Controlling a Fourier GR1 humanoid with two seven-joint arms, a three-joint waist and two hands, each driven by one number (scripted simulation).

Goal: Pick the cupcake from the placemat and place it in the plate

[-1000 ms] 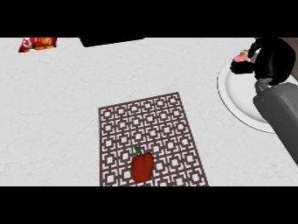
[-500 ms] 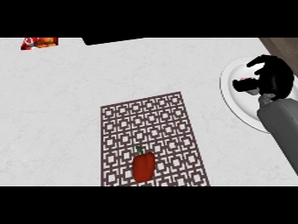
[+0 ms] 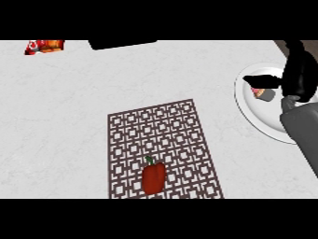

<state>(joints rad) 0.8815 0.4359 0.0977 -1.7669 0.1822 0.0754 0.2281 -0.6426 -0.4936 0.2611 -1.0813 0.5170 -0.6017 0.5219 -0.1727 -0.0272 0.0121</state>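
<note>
Right hand (image 3: 295,74) is over the white plate (image 3: 258,119) at the right side of the table (image 3: 72,102), grey forearm coming in from the lower right. Fingers and thumb curl toward the cupcake (image 3: 263,93), which sits on the plate's upper part; dark fingertips cover its top, but the hand has let go of it. Patterned brown placemat (image 3: 162,140) lies at table centre, well apart from the plate. A red bell pepper (image 3: 154,176) with a green stem lies on the placemat's lower half. A red-orange packet (image 3: 44,45) sits at the far left edge; a dark object (image 3: 122,43) is at the top edge. Left hand does not show.
</note>
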